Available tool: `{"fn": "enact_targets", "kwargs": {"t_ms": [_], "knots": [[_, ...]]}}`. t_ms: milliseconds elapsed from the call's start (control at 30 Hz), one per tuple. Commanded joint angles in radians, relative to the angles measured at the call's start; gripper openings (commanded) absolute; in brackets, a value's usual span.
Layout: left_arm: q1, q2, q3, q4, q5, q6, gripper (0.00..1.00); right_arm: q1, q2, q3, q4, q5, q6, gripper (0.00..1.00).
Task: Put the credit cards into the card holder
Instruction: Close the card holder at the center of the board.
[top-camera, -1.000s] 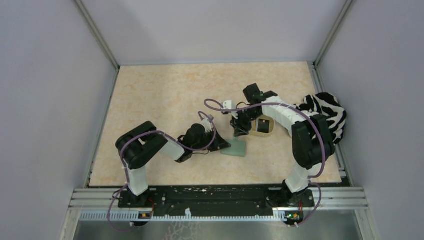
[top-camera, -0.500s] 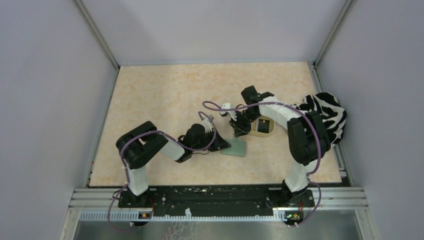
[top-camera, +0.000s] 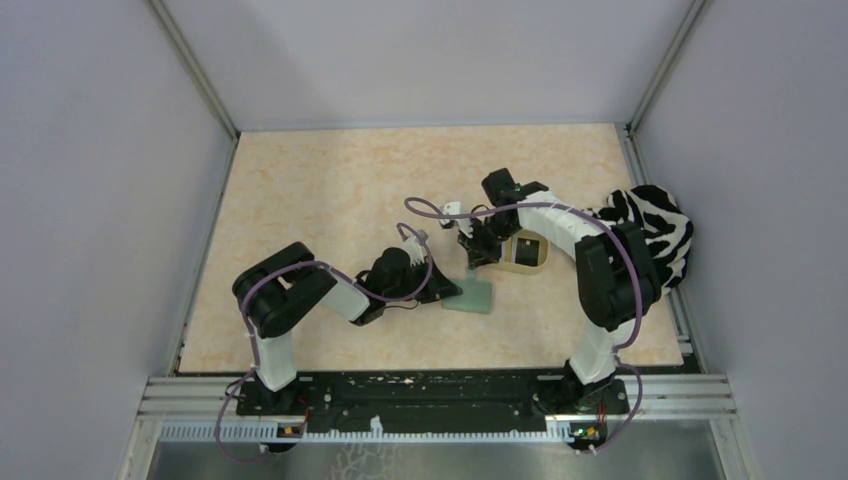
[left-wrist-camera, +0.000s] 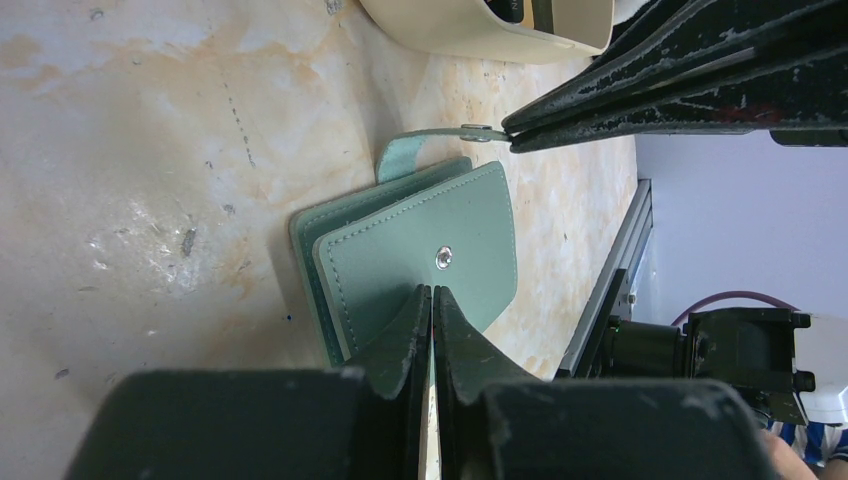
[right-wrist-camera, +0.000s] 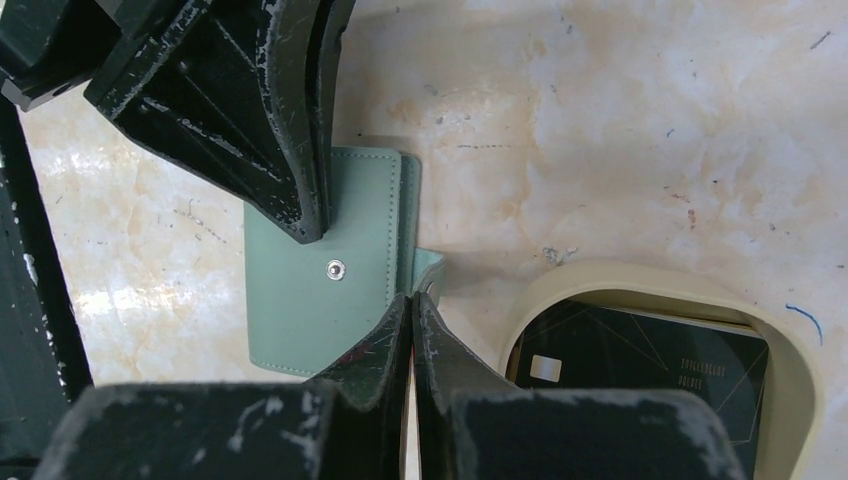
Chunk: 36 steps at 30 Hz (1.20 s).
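We see a beige, marbled table (top-camera: 330, 190) boxed in by plain grey walls (top-camera: 100, 200), with a metal rail (top-camera: 440, 395) along the near edge. From the left, the left arm (top-camera: 300, 295) folds low over the table and reaches right. The left gripper (left-wrist-camera: 432, 292) has its fingers closed together, tips resting on the left edge of the card holder (left-wrist-camera: 390, 270); we cannot tell whether they pinch the cover. The pale green card holder lies folded flat near the table's middle. Its strap (left-wrist-camera: 425, 138) sticks up, pinched by the closed right gripper (right-wrist-camera: 411, 300), whose arm (top-camera: 560, 225) arcs in from the right. Just right sits a tan tray (right-wrist-camera: 800, 340) holding a black card (right-wrist-camera: 650, 370), then a zebra-striped cloth (top-camera: 660, 230)
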Motion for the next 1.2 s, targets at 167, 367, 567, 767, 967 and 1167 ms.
{"fn": "enact_targets", "kwargs": {"t_ms": [167,367,567,767,967,1167], "knots": [[-0.001,0.027,-0.002,-0.007,0.025,0.002,0.08,0.014,-0.013,0.013,0.05,0.018,0.048,0.14],[-0.002,0.025,-0.003,-0.008,0.026,0.002,0.08,0.024,-0.007,0.011,0.057,0.025,0.057,0.18],[-0.001,0.025,-0.001,-0.01,0.027,0.002,0.08,0.024,-0.001,0.015,0.049,0.026,0.06,0.18],[-0.001,0.026,-0.002,-0.01,0.028,0.002,0.08,0.024,0.006,0.018,0.034,0.034,0.057,0.18],[-0.001,0.027,-0.002,-0.01,0.027,0.002,0.08,0.024,0.012,0.02,0.02,0.039,0.055,0.18],[-0.001,0.03,0.0,-0.01,0.029,0.001,0.08,0.024,0.023,0.026,0.008,0.039,0.054,0.13]]}}
